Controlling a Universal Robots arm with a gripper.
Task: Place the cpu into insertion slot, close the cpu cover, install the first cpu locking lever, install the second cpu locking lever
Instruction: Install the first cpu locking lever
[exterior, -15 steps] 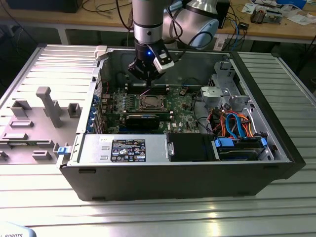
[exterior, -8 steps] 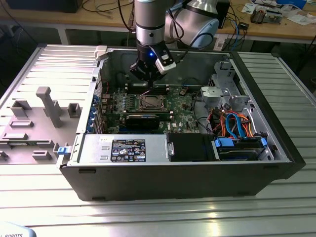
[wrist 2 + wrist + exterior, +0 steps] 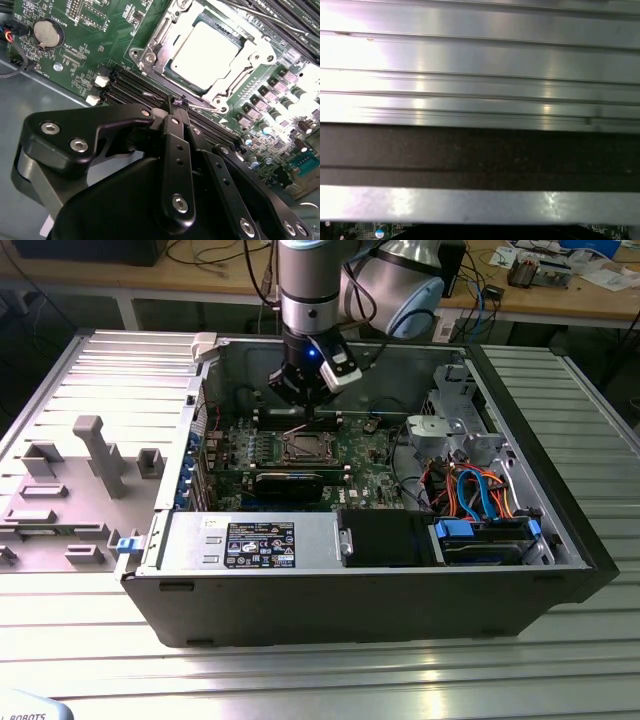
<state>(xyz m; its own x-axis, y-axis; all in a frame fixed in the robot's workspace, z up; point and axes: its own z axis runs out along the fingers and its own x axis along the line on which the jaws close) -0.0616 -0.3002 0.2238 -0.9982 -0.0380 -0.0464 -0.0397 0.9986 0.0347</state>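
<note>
Your cpu [image 3: 204,49]: small flat square, shiny silver-grey top, sitting inside insertion slot [image 3: 150,56] on green board [image 3: 107,30]. Cpu cover [image 3: 248,50]: thin silver frame, lying flat around chip, chip showing through window. Your gripper [image 3: 178,101]: black fingers pressed together, tips pinching thin wire lever [image 3: 150,94] at slot's 6 o'clock edge in second wrist view. Exterior view: gripper [image 3: 303,410] just above slot [image 3: 304,447] inside open computer case [image 3: 560,530].
</note>
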